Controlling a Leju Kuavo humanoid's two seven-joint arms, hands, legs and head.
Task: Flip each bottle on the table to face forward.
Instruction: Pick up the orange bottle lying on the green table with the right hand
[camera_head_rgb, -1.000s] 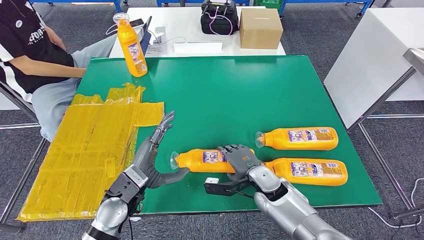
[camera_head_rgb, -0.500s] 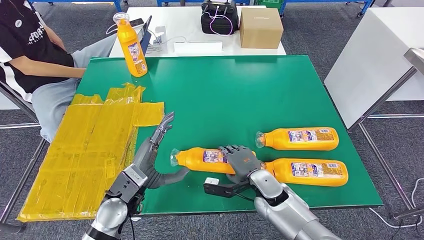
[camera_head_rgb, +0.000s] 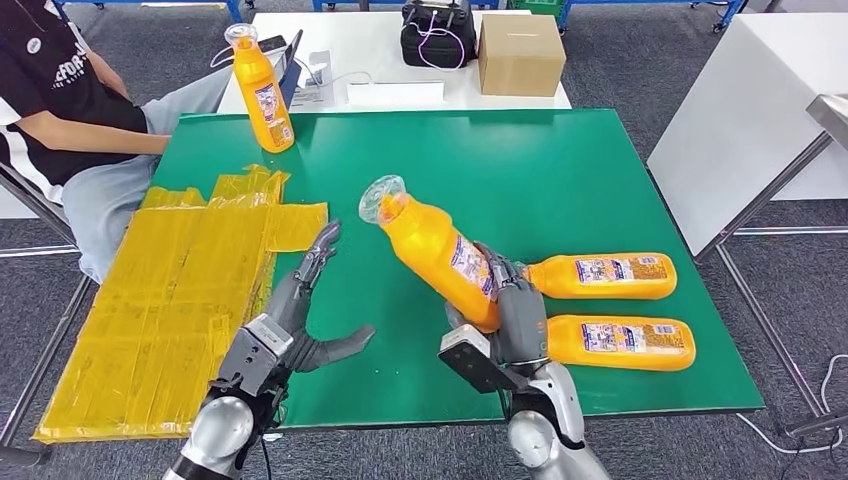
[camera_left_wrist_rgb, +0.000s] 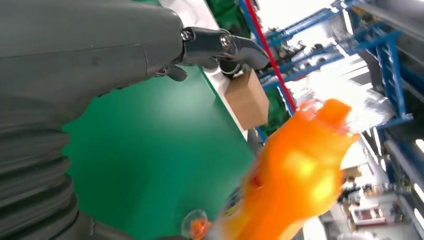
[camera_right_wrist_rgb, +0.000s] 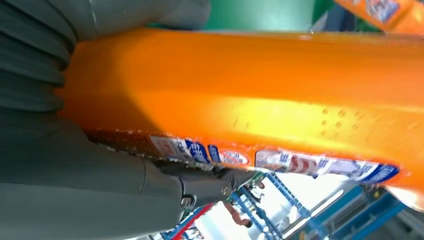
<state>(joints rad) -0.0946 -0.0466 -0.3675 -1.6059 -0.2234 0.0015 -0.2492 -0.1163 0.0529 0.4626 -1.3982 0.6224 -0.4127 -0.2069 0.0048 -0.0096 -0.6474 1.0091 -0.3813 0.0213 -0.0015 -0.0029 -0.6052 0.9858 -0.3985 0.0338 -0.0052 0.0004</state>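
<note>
Two silver metal arms are seen at the lower edge of the head view, each ending in a dark grey hand. The left hand (camera_head_rgb: 300, 318) is built of slim, dark, jointed fingers and a thick grey thumb, and a light silver block is fitted at its wrist, with a black cable below it. The right hand (camera_head_rgb: 512, 318) is joined to a rounded, polished silver forearm, and a small white-faced black box is mounted beside its wrist. In the wrist views, a grey ribbed cover, smooth grey casing and shiny metal finger links with small screws are shown.
</note>
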